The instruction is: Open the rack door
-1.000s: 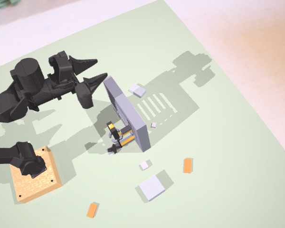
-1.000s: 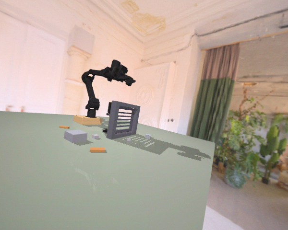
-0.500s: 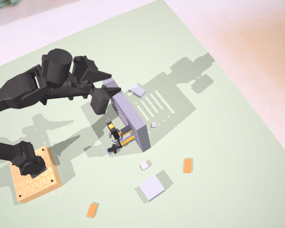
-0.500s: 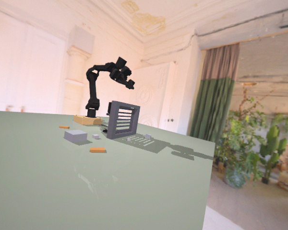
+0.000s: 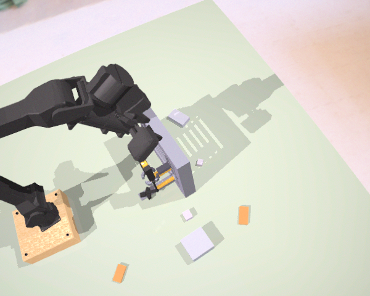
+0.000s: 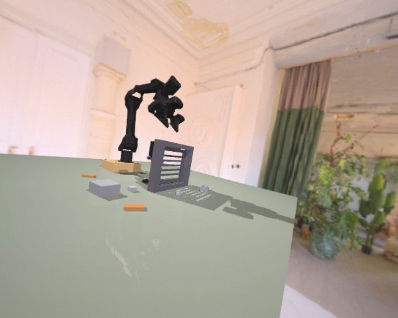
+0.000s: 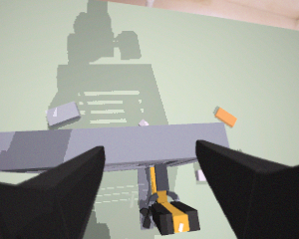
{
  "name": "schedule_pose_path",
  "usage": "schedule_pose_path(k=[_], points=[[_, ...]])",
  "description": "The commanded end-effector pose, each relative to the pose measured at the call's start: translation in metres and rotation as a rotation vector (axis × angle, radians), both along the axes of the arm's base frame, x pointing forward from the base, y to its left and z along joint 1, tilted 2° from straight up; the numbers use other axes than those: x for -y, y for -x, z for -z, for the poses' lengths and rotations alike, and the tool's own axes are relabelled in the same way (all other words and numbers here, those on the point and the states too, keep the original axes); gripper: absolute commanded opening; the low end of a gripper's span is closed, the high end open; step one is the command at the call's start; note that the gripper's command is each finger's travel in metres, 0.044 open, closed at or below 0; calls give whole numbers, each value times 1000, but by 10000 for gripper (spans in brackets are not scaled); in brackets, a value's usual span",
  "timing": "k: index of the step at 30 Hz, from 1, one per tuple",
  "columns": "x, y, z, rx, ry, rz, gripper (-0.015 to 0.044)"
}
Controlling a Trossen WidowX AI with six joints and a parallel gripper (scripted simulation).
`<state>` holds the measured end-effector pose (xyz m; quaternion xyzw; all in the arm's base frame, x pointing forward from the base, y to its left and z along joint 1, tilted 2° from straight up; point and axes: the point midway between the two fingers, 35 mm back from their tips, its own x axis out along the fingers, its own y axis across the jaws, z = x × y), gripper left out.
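The grey rack frame stands upright on the table. Its slatted door sits in line with the frame and looks shut. The black and yellow handle stands upright on the robot's side of the door, near one end; in the exterior view it is mostly hidden behind the frame. My gripper is partly open and empty, pointing down above the frame. In the wrist view the handle lies on the near side of the frame's top bar, low and right of centre. The fingers do not appear to touch anything.
A large grey block and a small pale cube lie beside the frame. Orange blocks lie farther off. Another grey block and a tiny cube lie behind the frame.
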<state>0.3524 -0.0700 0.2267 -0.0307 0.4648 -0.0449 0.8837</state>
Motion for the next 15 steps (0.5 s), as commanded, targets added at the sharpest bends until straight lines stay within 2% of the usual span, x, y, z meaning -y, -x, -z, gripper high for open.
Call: schedule_pose_path(k=[1,15], points=[[8,4,8,-108,-5,7,295],[26,30,28,-468,-73,16,295]])
